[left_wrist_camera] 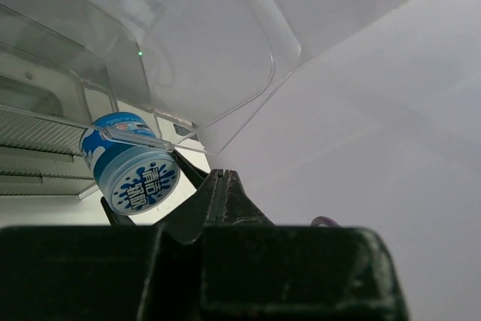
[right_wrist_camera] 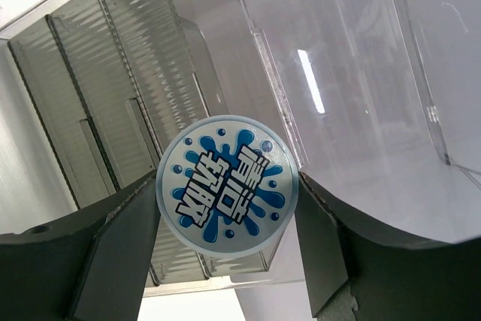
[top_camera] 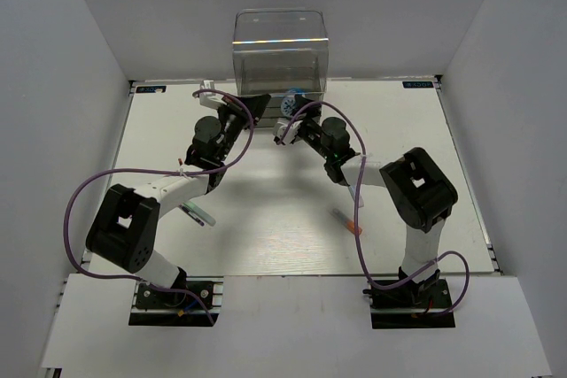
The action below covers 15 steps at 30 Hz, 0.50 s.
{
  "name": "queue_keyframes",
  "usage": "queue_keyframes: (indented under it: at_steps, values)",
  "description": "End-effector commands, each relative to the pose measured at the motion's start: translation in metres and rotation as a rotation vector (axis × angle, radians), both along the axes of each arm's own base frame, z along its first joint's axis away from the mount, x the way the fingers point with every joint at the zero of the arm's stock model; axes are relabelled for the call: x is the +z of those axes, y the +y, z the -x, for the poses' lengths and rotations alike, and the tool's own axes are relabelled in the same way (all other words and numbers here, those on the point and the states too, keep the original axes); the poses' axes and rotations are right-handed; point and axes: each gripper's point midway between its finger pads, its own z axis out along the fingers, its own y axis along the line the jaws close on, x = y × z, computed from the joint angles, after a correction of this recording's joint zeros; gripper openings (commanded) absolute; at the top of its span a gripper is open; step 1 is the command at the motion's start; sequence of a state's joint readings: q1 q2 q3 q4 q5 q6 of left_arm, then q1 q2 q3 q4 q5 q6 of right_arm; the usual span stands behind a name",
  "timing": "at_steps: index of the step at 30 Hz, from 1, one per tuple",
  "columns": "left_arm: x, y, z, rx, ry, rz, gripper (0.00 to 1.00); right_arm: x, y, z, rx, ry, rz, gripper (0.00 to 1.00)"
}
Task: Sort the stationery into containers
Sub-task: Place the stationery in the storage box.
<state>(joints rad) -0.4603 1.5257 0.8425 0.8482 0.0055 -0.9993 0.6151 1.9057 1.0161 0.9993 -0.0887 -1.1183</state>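
Early | right end effector (right_wrist_camera: 225,219) grips round blue-and-white patterned tub (right_wrist_camera: 227,184) at clear plastic drawer cabinet (top_camera: 280,46) | left end effector (left_wrist_camera: 223,189) shut | thin teal-and-pink pen (top_camera: 197,212), clear orange-capped tube (top_camera: 347,221) unsorted on desk (top_camera: 266,250)

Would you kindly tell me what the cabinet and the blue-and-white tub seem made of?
Cabinet: likely hard clear plastic, glossy; see-through walls catch glare, drawers look ribbed.
Blue-and-white tub: smooth printed face, slight sheen; plastic or coated paper, unclear.

On tub lid: bold white East Asian characters, unreadable
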Motion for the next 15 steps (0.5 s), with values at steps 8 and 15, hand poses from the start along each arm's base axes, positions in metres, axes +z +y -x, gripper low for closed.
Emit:
queue_keyframes:
  at_steps: [8, 15]
  values:
    - [0.013, 0.007, 0.013, 0.0, -0.043, 0.009, 0.03, 0.108, -0.016, -0.008, -0.064, -0.317, -0.183, 0.0]
    - [-0.043, 0.013, 0.016, 0.025, 0.102, -0.037, 0.06, 0.117, -0.018, -0.009, -0.067, -0.33, -0.203, 0.0]
